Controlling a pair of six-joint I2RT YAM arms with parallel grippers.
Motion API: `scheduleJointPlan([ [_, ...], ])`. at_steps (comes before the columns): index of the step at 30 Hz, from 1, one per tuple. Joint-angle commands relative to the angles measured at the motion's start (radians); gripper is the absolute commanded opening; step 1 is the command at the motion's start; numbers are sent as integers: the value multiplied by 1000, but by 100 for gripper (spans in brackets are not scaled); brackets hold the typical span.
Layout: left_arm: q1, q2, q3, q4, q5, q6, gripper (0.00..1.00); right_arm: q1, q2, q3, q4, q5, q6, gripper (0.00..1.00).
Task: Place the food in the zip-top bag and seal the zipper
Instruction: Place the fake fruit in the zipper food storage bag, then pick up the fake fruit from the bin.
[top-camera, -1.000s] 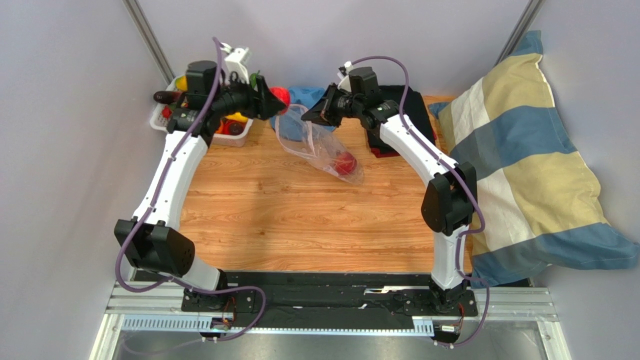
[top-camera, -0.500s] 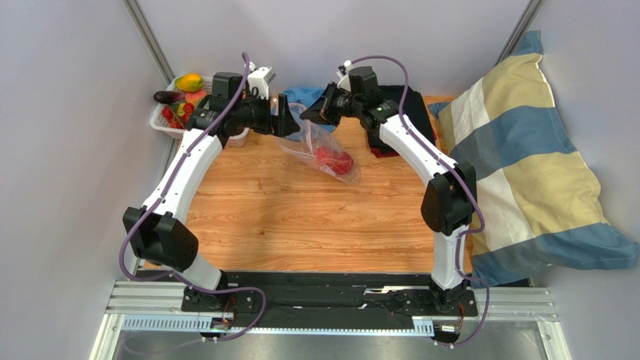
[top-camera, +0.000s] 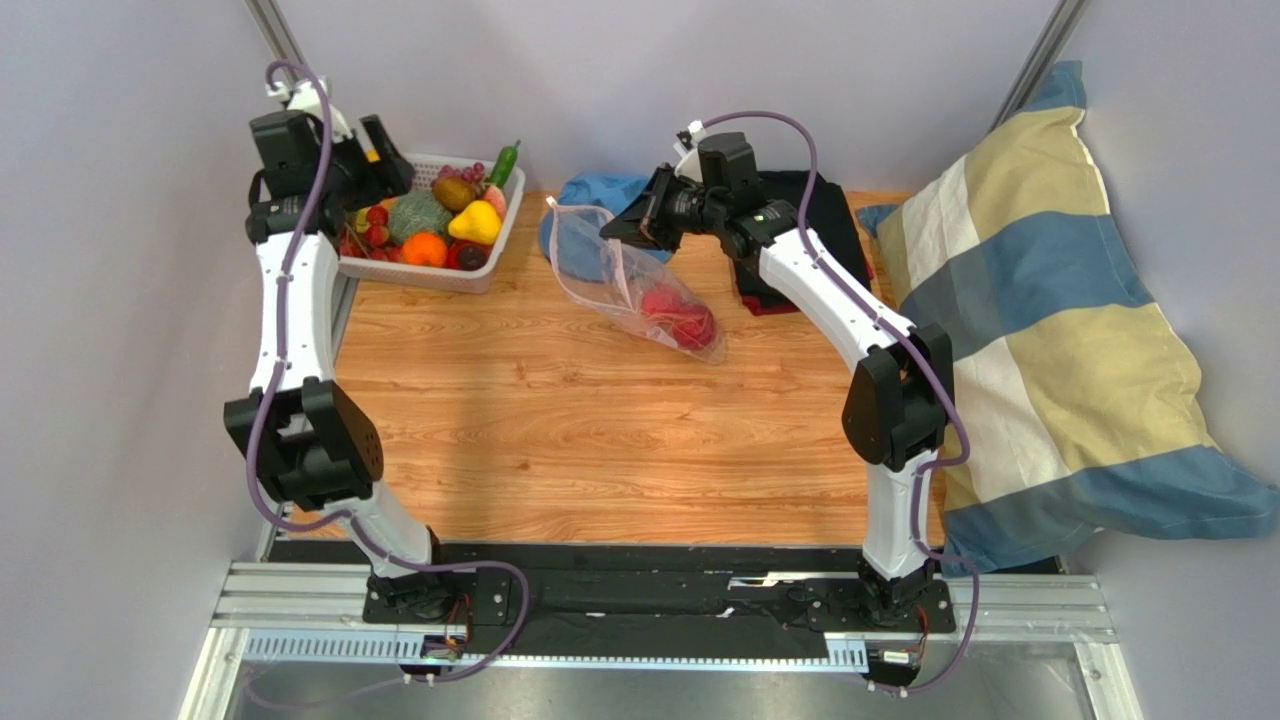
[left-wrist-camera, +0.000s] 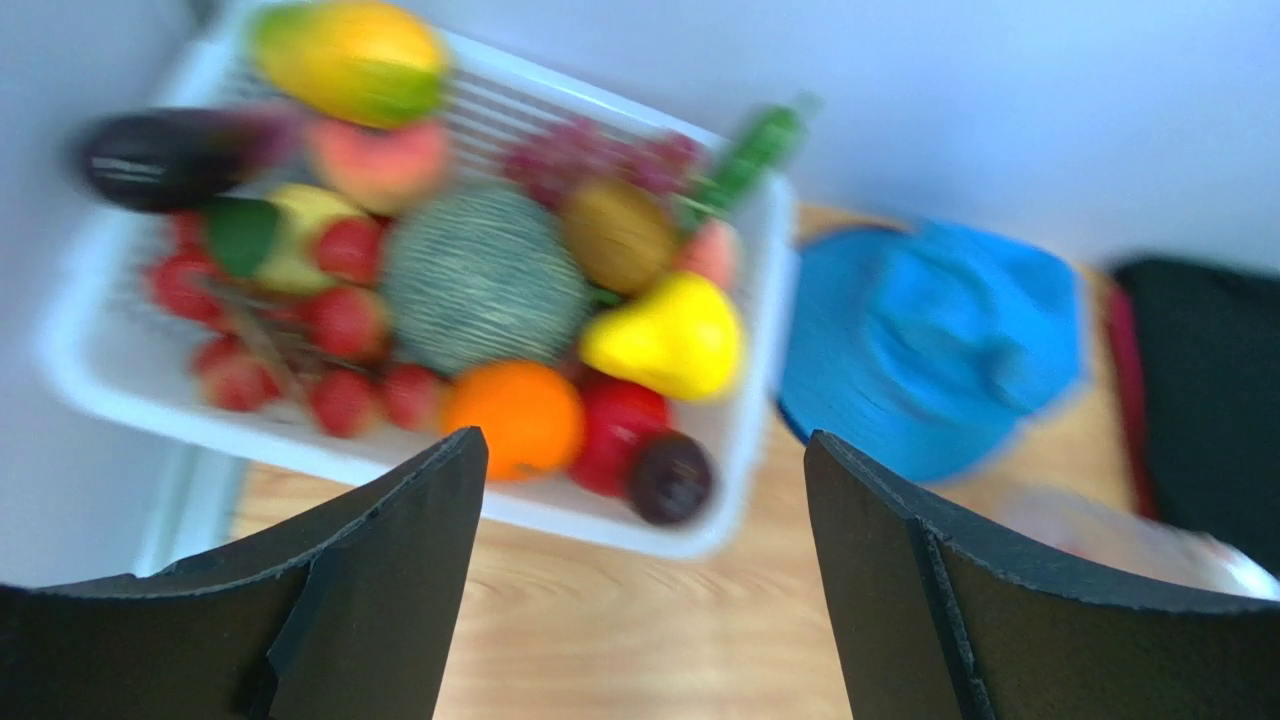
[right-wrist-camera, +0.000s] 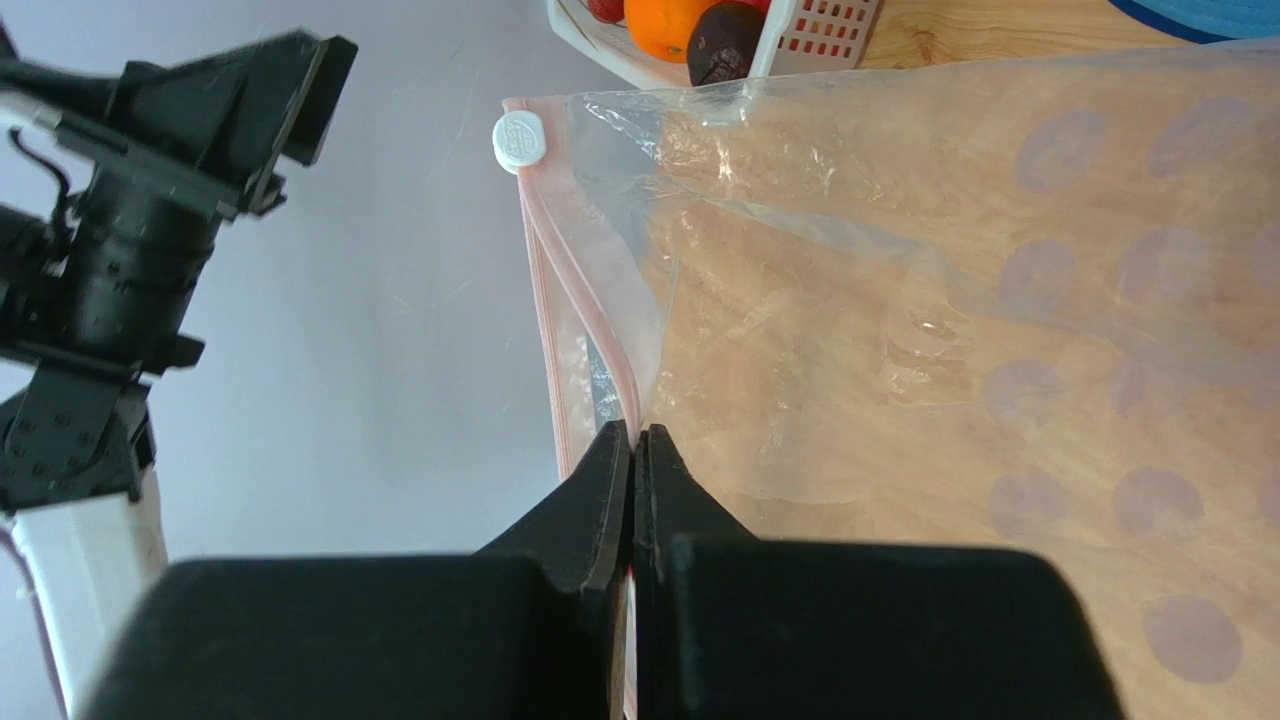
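The clear zip-top bag (top-camera: 624, 285) lies on the wood table with red food (top-camera: 679, 320) inside; its mouth is held up. My right gripper (top-camera: 628, 225) is shut on the bag's pinkish zipper edge (right-wrist-camera: 544, 323), with the white slider (right-wrist-camera: 520, 140) at its far end. My left gripper (top-camera: 376, 168) is open and empty above the left end of the white basket (top-camera: 451, 278). The basket holds several toy fruits: an orange (left-wrist-camera: 514, 419), a yellow pear (left-wrist-camera: 669, 335), a green melon (left-wrist-camera: 478, 275) and lychees (left-wrist-camera: 346, 323).
A blue hat (top-camera: 598, 198) lies behind the bag, also in the left wrist view (left-wrist-camera: 932, 345). A black object (top-camera: 819, 225) sits under the right arm. A striped pillow (top-camera: 1052, 315) fills the right side. Bare wood lies in front of the bag.
My left gripper has swung from the bag's mouth back left to over the basket, open. Red food now rests in the bag. The right gripper still holds the bag.
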Motion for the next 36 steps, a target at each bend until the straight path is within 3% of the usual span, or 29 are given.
scheduleJointPlan([
  [1, 90, 131, 86, 121, -132, 15, 86, -1, -3, 12, 44, -21, 5, 0],
  [7, 171, 295, 144, 212, -151, 6, 86, -13, -8, -8, 46, -21, 8, 0],
  [17, 177, 484, 249, 240, -247, 95, 81, -24, 0, -12, 41, -17, 8, 0],
  [24, 176, 564, 284, 244, -286, 130, 72, -35, 10, -8, 12, -7, -10, 0],
  [27, 176, 581, 302, 241, -284, 132, 61, -38, 17, 1, -6, -1, -24, 0],
  [28, 177, 582, 305, 243, -272, 132, 51, -39, 20, 1, -6, 0, -29, 0],
  [33, 176, 559, 313, 235, -237, 75, 28, -39, 21, -9, -9, 3, -33, 0],
  [36, 177, 523, 307, 227, -221, 47, 8, -41, 24, -8, -9, 3, -35, 0],
])
